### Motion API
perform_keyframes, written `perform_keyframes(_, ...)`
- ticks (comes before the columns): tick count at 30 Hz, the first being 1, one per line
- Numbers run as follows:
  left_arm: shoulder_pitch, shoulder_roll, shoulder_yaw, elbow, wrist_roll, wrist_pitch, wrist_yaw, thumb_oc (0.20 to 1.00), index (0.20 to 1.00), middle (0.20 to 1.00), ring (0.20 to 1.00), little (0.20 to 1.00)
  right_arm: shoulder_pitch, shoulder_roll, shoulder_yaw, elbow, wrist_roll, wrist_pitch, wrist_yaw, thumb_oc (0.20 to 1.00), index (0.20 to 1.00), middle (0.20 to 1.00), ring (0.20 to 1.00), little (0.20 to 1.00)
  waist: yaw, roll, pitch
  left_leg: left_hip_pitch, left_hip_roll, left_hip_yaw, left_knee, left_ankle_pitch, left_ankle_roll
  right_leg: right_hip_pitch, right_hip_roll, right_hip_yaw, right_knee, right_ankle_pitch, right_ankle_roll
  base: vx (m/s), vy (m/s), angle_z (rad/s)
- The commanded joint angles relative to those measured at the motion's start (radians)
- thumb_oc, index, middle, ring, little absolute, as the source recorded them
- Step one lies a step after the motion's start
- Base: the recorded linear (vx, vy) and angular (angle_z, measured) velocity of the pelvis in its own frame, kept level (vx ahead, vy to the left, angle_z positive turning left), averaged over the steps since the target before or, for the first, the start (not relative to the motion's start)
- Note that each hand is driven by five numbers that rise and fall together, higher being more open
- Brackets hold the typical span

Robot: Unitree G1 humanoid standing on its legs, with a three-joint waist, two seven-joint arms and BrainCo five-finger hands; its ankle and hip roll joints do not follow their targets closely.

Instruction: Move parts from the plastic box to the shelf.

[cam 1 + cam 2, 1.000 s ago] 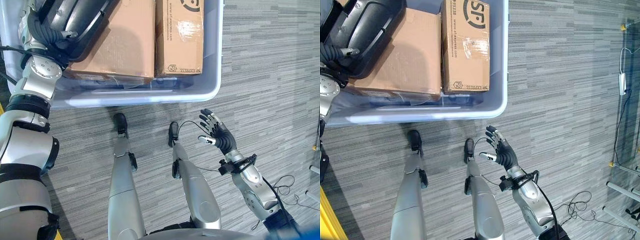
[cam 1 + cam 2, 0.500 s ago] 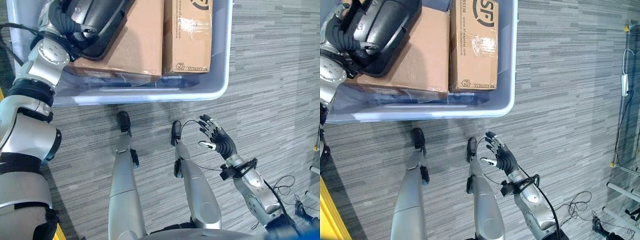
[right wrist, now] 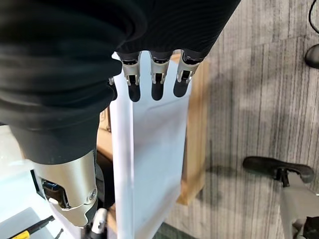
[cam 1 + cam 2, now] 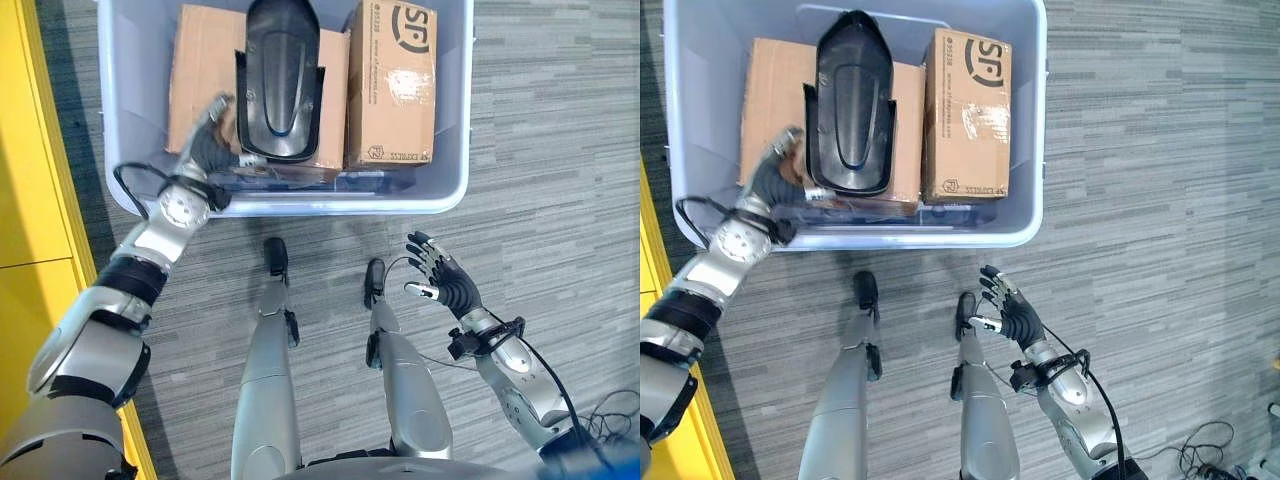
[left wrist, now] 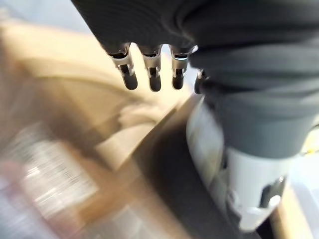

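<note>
A pale blue plastic box (image 4: 455, 150) stands on the floor ahead of me. In it a black moulded part (image 4: 280, 85) lies lengthwise on a flat cardboard carton (image 4: 195, 70), with a taller carton (image 4: 392, 85) to its right. My left hand (image 4: 205, 150) is inside the box at the part's near left corner, its fingers (image 5: 149, 74) straight and holding nothing; whether it touches the part I cannot tell. My right hand (image 4: 445, 285) hangs open over the floor, nearer to me than the box, fingers spread and empty. The right wrist view looks past its fingers (image 3: 152, 82) at the box's rim (image 3: 149, 164).
A yellow surface (image 4: 30, 200) runs along the left side, close beside the box. Grey striped carpet (image 4: 560, 150) stretches to the right of the box and around my right hand.
The camera has swung left, bringing the whole box into view. The black part, slanted under my left hand before, now lies straight on the carton with that hand beside it. The right hand keeps its pose.
</note>
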Motion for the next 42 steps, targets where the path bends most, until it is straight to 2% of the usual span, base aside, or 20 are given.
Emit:
perform_keyframes(1, -0.033, -0.042, 0.043, 0.1, 0.005, -0.008, 0.012, 1.0, 1.0, 1.0, 1.0, 1.0, 0.039, -0.035, -0.065, -0.029, -0.013, -0.015, -0.012, 1.0, 1.0, 1.0, 1.0, 1.0, -0.007, -0.003, -0.029, 0.04, 0.068, -0.023, 0.128, -0.169, -0.067, 0.096, -0.125, -0.012, 0.005, 0.062, 0.093, 0.0, 0.0, 0.0)
perform_keyframes(5, -0.031, -0.079, 0.069, 0.132, -0.012, -0.006, 0.033, 1.0, 1.0, 1.0, 1.0, 1.0, 0.035, -0.034, -0.062, -0.027, -0.016, -0.014, -0.016, 1.0, 1.0, 1.0, 1.0, 1.0, -0.009, -0.002, -0.029, 0.055, 0.068, -0.018, 0.118, -0.163, -0.069, 0.099, -0.123, -0.009, 0.006, 0.057, 0.087, -0.01, -0.004, -0.01)
perform_keyframes(10, -0.028, -0.153, 0.148, 0.145, -0.171, -0.046, 0.097, 1.0, 1.0, 1.0, 1.0, 1.0, 0.036, -0.024, -0.049, -0.027, -0.017, -0.012, -0.033, 1.0, 1.0, 1.0, 1.0, 1.0, -0.009, 0.0, -0.028, 0.074, 0.071, -0.016, 0.108, -0.157, -0.071, 0.108, -0.12, -0.007, 0.006, 0.046, 0.081, 0.0, -0.003, -0.02)
perform_keyframes(11, 0.018, -0.218, 0.221, 0.057, -0.335, -0.093, 0.138, 1.0, 1.0, 1.0, 1.0, 1.0, 0.042, -0.021, -0.045, -0.033, -0.021, -0.009, -0.046, 1.0, 1.0, 1.0, 1.0, 1.0, -0.002, 0.005, -0.03, 0.088, 0.069, -0.014, 0.104, -0.156, -0.073, 0.117, -0.12, -0.005, 0.007, 0.039, 0.076, 0.0, 0.0, 0.0)
perform_keyframes(13, 0.073, -0.259, 0.259, -0.038, -0.402, -0.109, 0.158, 1.0, 1.0, 1.0, 1.0, 1.0, 0.048, -0.023, -0.044, -0.04, -0.024, -0.002, -0.054, 1.0, 1.0, 1.0, 1.0, 1.0, 0.004, 0.01, -0.034, 0.094, 0.068, -0.014, 0.105, -0.156, -0.073, 0.125, -0.12, -0.007, 0.008, 0.035, 0.072, 0.0, -0.018, 0.0)
perform_keyframes(15, 0.128, -0.287, 0.296, -0.139, -0.413, -0.124, 0.187, 1.0, 1.0, 1.0, 1.0, 1.0, 0.041, -0.027, -0.049, -0.037, -0.028, 0.003, -0.067, 1.0, 1.0, 1.0, 1.0, 1.0, 0.012, 0.015, -0.036, 0.107, 0.067, -0.017, 0.099, -0.155, -0.072, 0.133, -0.12, -0.01, 0.009, 0.03, 0.067, 0.0, 0.0, 0.0)
perform_keyframes(20, 0.137, -0.323, 0.309, -0.211, -0.437, -0.133, 0.218, 1.0, 1.0, 1.0, 1.0, 1.0, 0.035, -0.03, -0.044, -0.036, -0.04, 0.017, -0.084, 1.0, 1.0, 1.0, 1.0, 1.0, 0.015, 0.02, -0.04, 0.122, 0.067, -0.018, 0.093, -0.154, -0.073, 0.146, -0.119, -0.01, 0.012, 0.022, 0.063, 0.01, -0.011, 0.01)
perform_keyframes(23, 0.05, -0.316, 0.281, -0.116, -0.378, -0.096, 0.252, 1.0, 1.0, 1.0, 1.0, 1.0, 0.03, -0.034, -0.032, -0.034, -0.039, 0.023, -0.086, 1.0, 1.0, 1.0, 1.0, 1.0, 0.008, 0.019, -0.042, 0.133, 0.069, -0.014, 0.091, -0.154, -0.073, 0.149, -0.118, -0.007, 0.018, 0.015, 0.059, -0.02, -0.001, -0.01)
perform_keyframes(24, 0.007, -0.305, 0.269, -0.06, -0.356, -0.085, 0.268, 1.0, 1.0, 1.0, 1.0, 1.0, 0.028, -0.037, -0.026, -0.034, -0.034, 0.02, -0.084, 1.0, 1.0, 1.0, 1.0, 1.0, 0.0, 0.016, -0.041, 0.122, 0.066, -0.008, 0.088, -0.126, -0.064, 0.134, -0.123, -0.005, 0.023, 0.029, 0.056, -0.06, -0.002, -0.04)
perform_keyframes(26, -0.015, -0.298, 0.262, -0.031, -0.343, -0.076, 0.273, 1.0, 1.0, 1.0, 1.0, 1.0, 0.029, -0.038, -0.025, -0.033, -0.034, 0.019, -0.082, 1.0, 1.0, 1.0, 1.0, 1.0, -0.003, 0.015, -0.043, 0.121, 0.067, -0.008, 0.088, -0.126, -0.065, 0.133, -0.122, -0.005, 0.022, 0.029, 0.057, -0.03, -0.009, -0.04)
perform_keyframes(29, -0.09, -0.287, 0.251, 0.046, -0.344, -0.064, 0.295, 1.0, 1.0, 1.0, 1.0, 1.0, 0.036, -0.045, -0.018, -0.034, -0.03, 0.016, -0.084, 1.0, 1.0, 1.0, 1.0, 1.0, -0.012, 0.016, -0.048, 0.133, 0.072, -0.013, 0.092, -0.152, -0.075, 0.145, -0.115, 0.003, 0.018, 0.015, 0.06, 0.05, -0.016, -0.01)
perform_keyframes(30, -0.124, -0.276, 0.247, 0.085, -0.323, -0.054, 0.309, 1.0, 1.0, 1.0, 1.0, 1.0, 0.037, -0.047, -0.015, -0.037, -0.027, 0.012, -0.082, 1.0, 1.0, 1.0, 1.0, 1.0, -0.017, 0.012, -0.045, 0.12, 0.069, -0.005, 0.09, -0.124, -0.067, 0.13, -0.118, 0.003, 0.021, 0.028, 0.057, -0.07, -0.004, -0.04)
perform_keyframes(35, -0.178, -0.256, 0.23, 0.166, -0.32, -0.04, 0.311, 1.0, 1.0, 1.0, 1.0, 1.0, 0.043, -0.049, -0.011, -0.029, -0.02, 0.004, -0.083, 1.0, 1.0, 1.0, 1.0, 1.0, -0.026, 0.01, -0.045, 0.12, 0.071, -0.005, 0.089, -0.121, -0.069, 0.126, -0.116, 0.006, 0.02, 0.029, 0.057, -0.01, -0.002, -0.01)
perform_keyframes(37, -0.21, -0.254, 0.23, 0.243, -0.336, -0.032, 0.312, 1.0, 1.0, 1.0, 1.0, 1.0, 0.043, -0.055, -0.004, -0.031, -0.013, 0.002, -0.081, 1.0, 1.0, 1.0, 1.0, 1.0, -0.031, 0.007, -0.045, 0.116, 0.073, -0.003, 0.09, -0.121, -0.07, 0.123, -0.115, 0.007, 0.021, 0.029, 0.058, 0.04, -0.014, 0.0)
perform_keyframes(38, -0.219, -0.257, 0.233, 0.268, -0.343, -0.027, 0.312, 1.0, 1.0, 1.0, 1.0, 1.0, 0.044, -0.055, 0.001, -0.029, -0.011, 0.001, -0.08, 1.0, 1.0, 1.0, 1.0, 1.0, -0.03, 0.009, -0.048, 0.126, 0.078, -0.009, 0.094, -0.149, -0.08, 0.136, -0.11, 0.008, 0.017, 0.015, 0.061, 0.08, -0.032, 0.0)
perform_keyframes(42, -0.288, -0.245, 0.224, 0.448, -0.357, 0.02, 0.286, 1.0, 1.0, 1.0, 1.0, 1.0, 0.047, -0.066, 0.012, -0.03, 0.005, -0.003, -0.078, 1.0, 1.0, 1.0, 1.0, 1.0, -0.038, 0.005, -0.046, 0.119, 0.08, -0.01, 0.094, -0.146, -0.082, 0.13, -0.106, 0.011, 0.016, 0.016, 0.061, 0.02, -0.007, 0.0)
